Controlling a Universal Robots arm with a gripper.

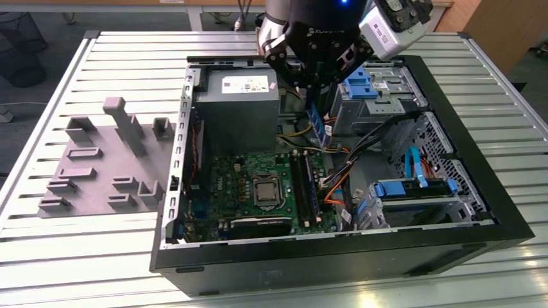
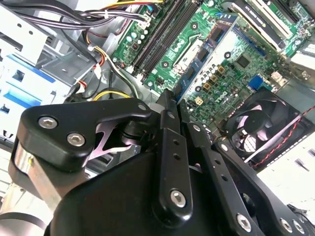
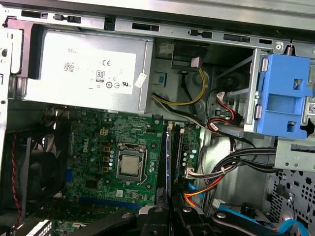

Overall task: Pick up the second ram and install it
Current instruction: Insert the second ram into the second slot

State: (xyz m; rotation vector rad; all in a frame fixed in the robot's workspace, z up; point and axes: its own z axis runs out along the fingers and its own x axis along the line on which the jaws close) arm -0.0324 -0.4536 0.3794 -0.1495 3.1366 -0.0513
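The gripper (image 1: pixel 317 96) is clamped on the second ram (image 1: pixel 319 125), holding it on edge above the motherboard (image 1: pixel 248 173) inside the open computer case (image 1: pixel 342 256). The case also holds a power supply (image 1: pixel 235 102), cables (image 1: pixel 342 173) and blue drive brackets (image 1: pixel 411 189).

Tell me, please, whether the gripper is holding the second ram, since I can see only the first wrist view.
Observer: Yes. In the exterior view the gripper has its jaws shut on the second ram, which hangs upright below them.
Operator: Has it reached the slots?
Observer: No; its lower end is apart from the memory slots, up near the power supply.
Operator: What lies outside the case?
Observer: A grey slotted block lies on the slatted table, to the exterior view's left of the case.
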